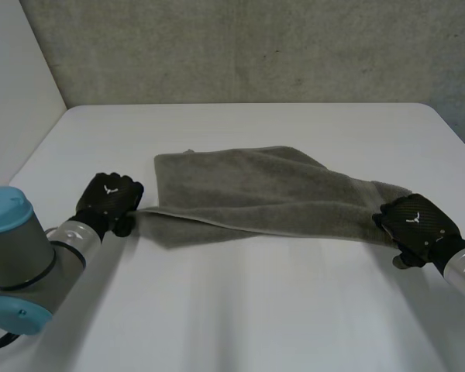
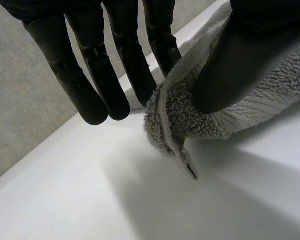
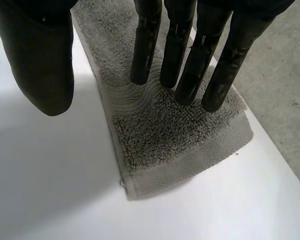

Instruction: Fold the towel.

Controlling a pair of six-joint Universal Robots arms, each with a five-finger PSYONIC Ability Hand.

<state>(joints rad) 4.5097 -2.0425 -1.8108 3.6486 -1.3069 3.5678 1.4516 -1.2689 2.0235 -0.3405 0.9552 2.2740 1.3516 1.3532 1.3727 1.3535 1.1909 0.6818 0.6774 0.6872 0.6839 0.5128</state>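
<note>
Grey terry towel [image 1: 256,194], partly folded, spread across white table's middle, one end lifted

Grey towel [image 1: 256,194] across the middle of the frame, olive-tinged, with looped terry pile and a flat woven band along its hem (same grey, finer texture). Left hand [image 1: 108,200] at lower left is black, right hand [image 1: 417,223] at lower right black too, each with a small white mark [image 1: 110,188] on its back. Table [image 1: 240,310] plain white. Wall [image 1: 256,46] across the top, mottled grey. Left arm [image 1: 15,256], grey with light-blue caps.
</note>
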